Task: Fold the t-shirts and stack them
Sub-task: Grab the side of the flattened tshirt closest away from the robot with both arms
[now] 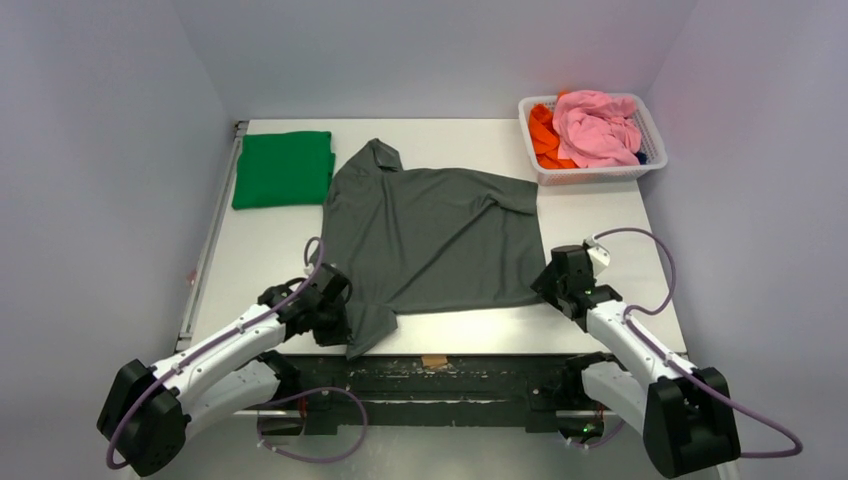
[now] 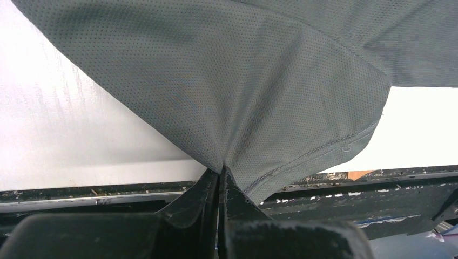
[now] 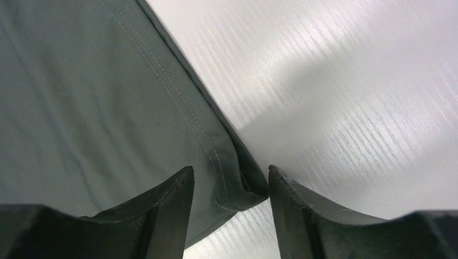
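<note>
The dark charcoal-grey shirt (image 1: 430, 235) lies spread on the white table, collar at the far left, one sleeve hanging toward the near edge. My left gripper (image 1: 335, 310) is shut on that sleeve's cloth (image 2: 259, 108), which bunches into the closed tips. My right gripper (image 1: 550, 283) is open, its fingers (image 3: 173, 199) straddling the shirt's near right hem corner (image 3: 227, 178) without pinching it. The green shirt (image 1: 284, 168) lies folded at the far left of the table.
A white mesh basket (image 1: 650, 135) at the far right holds pink and orange clothes. A metal rail (image 1: 210, 240) runs along the table's left edge. The dark near edge of the table (image 2: 378, 189) is just behind my left gripper.
</note>
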Action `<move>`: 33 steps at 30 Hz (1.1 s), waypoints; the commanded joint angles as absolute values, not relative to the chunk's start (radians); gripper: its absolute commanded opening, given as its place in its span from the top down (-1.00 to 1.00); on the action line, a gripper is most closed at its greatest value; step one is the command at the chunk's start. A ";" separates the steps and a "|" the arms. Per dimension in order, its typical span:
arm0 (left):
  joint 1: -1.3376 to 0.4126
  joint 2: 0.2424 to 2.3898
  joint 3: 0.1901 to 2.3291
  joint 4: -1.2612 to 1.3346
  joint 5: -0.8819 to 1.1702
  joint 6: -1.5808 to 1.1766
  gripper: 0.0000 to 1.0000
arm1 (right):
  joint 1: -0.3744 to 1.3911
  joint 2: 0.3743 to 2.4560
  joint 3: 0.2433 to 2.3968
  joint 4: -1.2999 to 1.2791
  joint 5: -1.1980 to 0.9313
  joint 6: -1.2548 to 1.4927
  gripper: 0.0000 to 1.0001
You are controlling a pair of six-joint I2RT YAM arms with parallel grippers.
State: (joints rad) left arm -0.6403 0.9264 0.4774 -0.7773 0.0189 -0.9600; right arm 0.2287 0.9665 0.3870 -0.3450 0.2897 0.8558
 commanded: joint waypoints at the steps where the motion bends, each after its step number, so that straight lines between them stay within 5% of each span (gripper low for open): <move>1: -0.647 0.935 0.500 -0.742 0.023 -0.988 1.00 | 0.229 0.997 0.377 -0.330 0.252 0.870 0.12; 12: -0.647 0.923 0.509 -0.751 0.006 -0.990 1.00 | 0.229 0.919 0.380 -0.474 0.258 0.881 0.03; 17: -0.647 0.912 0.511 -0.757 0.003 -0.988 1.00 | 0.229 0.948 0.383 -0.453 0.232 0.874 0.33; 21: -0.647 0.897 0.511 -0.768 0.003 -0.988 1.00 | 0.229 0.926 0.405 -0.470 0.260 0.878 1.00; 33: -0.647 0.802 0.529 -0.884 -0.010 -0.982 1.00 | 0.235 0.700 0.477 -0.800 0.283 0.961 1.00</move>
State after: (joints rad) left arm -0.6430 0.8314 0.4862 -0.8230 -0.0010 -0.9771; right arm 0.2291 0.6971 0.4438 -0.6762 0.2718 0.9062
